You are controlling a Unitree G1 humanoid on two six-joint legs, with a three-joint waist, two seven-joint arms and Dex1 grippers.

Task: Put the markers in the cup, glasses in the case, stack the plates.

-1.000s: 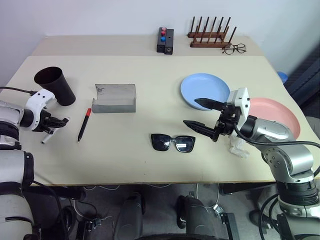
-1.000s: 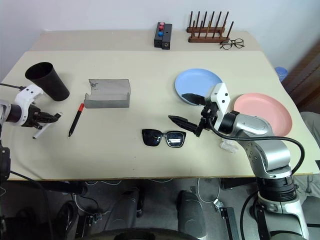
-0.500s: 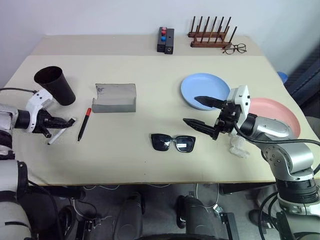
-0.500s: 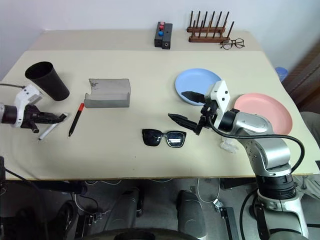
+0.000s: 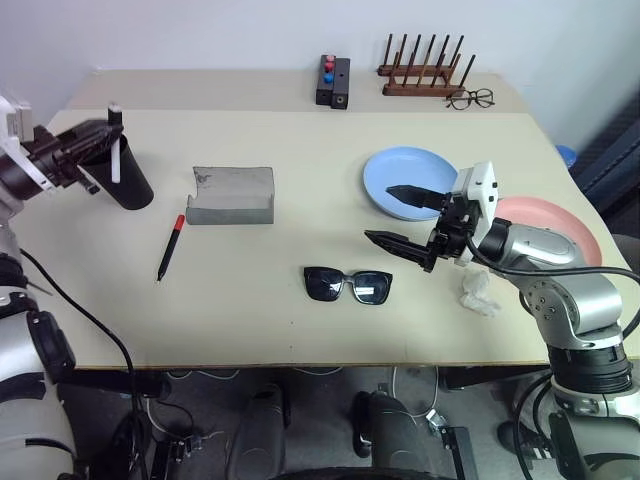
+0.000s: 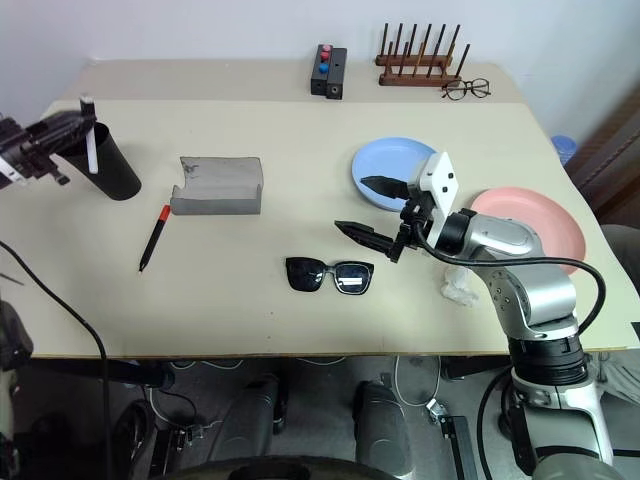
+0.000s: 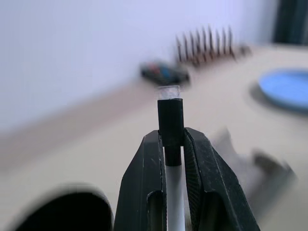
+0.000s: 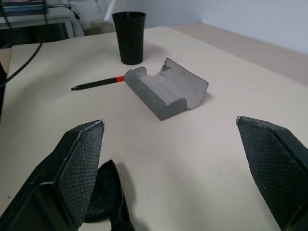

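Left tool (image 5: 100, 140) clamps a white marker (image 5: 116, 158) above the cup (image 5: 125, 180) (right tool (image 5: 397, 214) spread apart).

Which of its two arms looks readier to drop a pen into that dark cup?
The left. Its end effector is shut on a white marker, held upright at the cup rim. The right end effector hangs open near the sunglasses, across the table.
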